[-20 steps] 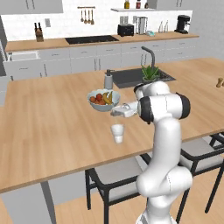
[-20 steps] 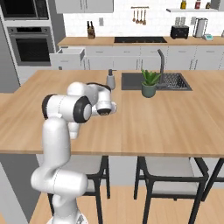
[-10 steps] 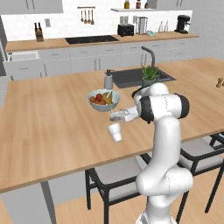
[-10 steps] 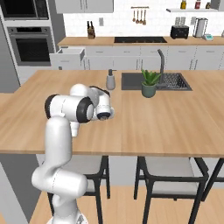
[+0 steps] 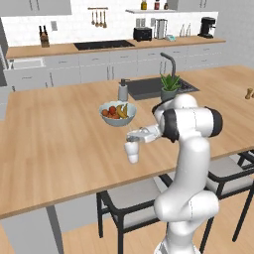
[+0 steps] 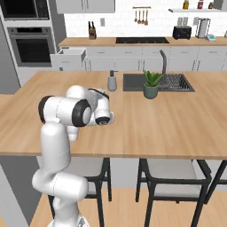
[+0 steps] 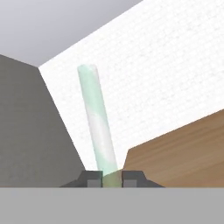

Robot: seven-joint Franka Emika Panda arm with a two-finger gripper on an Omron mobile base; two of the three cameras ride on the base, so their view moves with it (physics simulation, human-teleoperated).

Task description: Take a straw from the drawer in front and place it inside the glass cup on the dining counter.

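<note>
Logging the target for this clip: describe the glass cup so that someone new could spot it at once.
On the dining counter, look in front of the fruit bowl, toward the near edge. The glass cup stands there, right below the gripper: a short, pale, see-through tumbler, far smaller than the bowl.

The arm is bent forward at the elbow, its tool turned sideways with jaws clamped tight.

White tiled wall backs a long wood-topped run of grey cabinets. On that run sit a black cooktop and black toaster; utensils hang above. A built-in dark oven stands left of it.
</note>
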